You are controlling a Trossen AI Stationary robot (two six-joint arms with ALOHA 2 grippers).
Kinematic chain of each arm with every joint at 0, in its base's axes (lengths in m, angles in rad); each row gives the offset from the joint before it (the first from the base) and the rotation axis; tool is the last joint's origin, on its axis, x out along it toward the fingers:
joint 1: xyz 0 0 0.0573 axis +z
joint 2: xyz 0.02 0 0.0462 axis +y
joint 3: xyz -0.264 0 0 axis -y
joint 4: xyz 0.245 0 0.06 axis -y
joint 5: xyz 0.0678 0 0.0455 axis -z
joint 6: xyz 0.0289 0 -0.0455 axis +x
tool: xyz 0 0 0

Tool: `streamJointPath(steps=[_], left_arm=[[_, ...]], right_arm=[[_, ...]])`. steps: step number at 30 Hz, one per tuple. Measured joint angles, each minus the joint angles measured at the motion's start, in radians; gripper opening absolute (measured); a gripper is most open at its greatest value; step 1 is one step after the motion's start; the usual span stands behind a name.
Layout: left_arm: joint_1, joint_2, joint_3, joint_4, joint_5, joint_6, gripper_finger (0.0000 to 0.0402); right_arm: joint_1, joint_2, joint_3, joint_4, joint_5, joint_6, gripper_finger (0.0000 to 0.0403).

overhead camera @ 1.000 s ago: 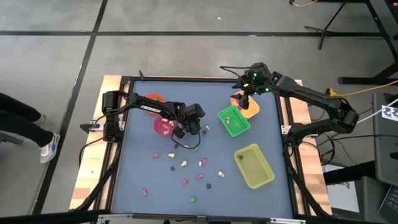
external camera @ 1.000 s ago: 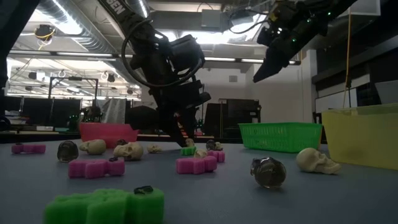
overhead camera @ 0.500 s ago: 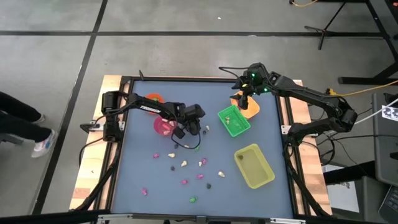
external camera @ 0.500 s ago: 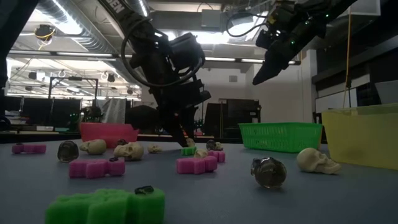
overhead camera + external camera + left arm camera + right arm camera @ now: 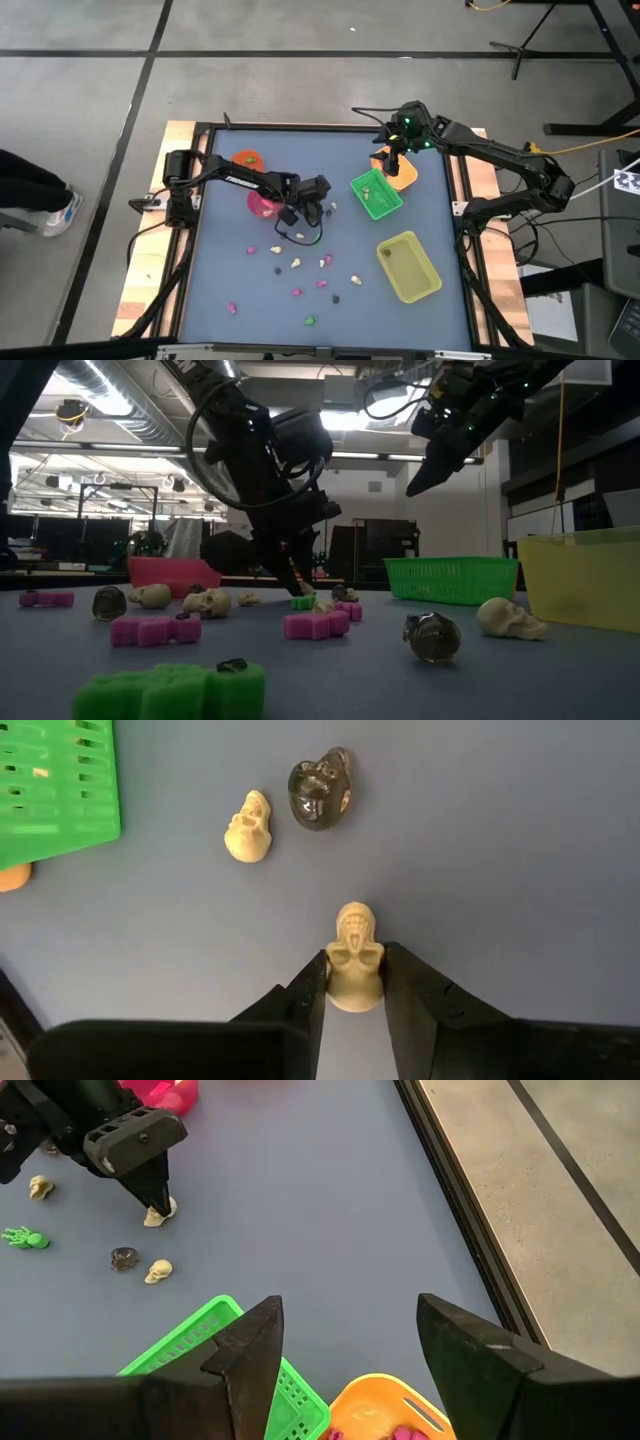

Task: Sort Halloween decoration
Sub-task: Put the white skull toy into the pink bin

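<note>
The left hand [image 5: 353, 982] pinches a cream skull [image 5: 353, 958] between its two dark fingers at the middle of the blue counter [image 5: 230, 270], just beside the pink cup [image 5: 262, 201]. In the left wrist view the skull sits upside down between the fingers, touching the counter. Near it lie a second cream skull [image 5: 247, 827] and a dark skull [image 5: 319, 789], the two just beside each other, with a corner of the green tray [image 5: 55, 782] close by.

The right hand [image 5: 345, 1350] hangs spread wide above the far right of the counter, over the orange tray [image 5: 385, 1405] and the edge of the green tray, holding nothing.

More trinkets are scattered across the near half of the counter. Seen from counter height, a green foam piece [image 5: 170, 687] lies nearest the camera, with pink foam pieces [image 5: 154, 629] behind it, another pink piece [image 5: 315, 624] at the centre, and cream skulls [image 5: 205, 602] among them. A dark skull [image 5: 432, 636] and a cream skull [image 5: 508, 618] rest to the right, before the yellow tray [image 5: 582, 575].
</note>
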Motion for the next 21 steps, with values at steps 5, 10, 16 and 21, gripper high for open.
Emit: streamJointPath(steps=[5,10,16,21], left_arm=[[-0.003,-0.018,-0.002,0.008,0.002,-0.059,0.0065],[-0.003,-0.047,-0.002,0.005,0.003,-0.105,0.0065],[-0.03,-0.09,-0.002,0.004,-0.069,-0.153,0.0065],[-0.057,-0.159,-0.002,-0.081,-0.142,-0.296,0.0065]], right_arm=[[0.0,0.0,0.0,0.0,0.0,0.0,0.023],[0.0,0.0,0.0,0.0,0.0,0.0,0.023],[0.0,0.0,0.0,0.0,0.0,0.0,0.023],[0.0,0.0,0.0,0.0,0.0,0.0,0.023]])
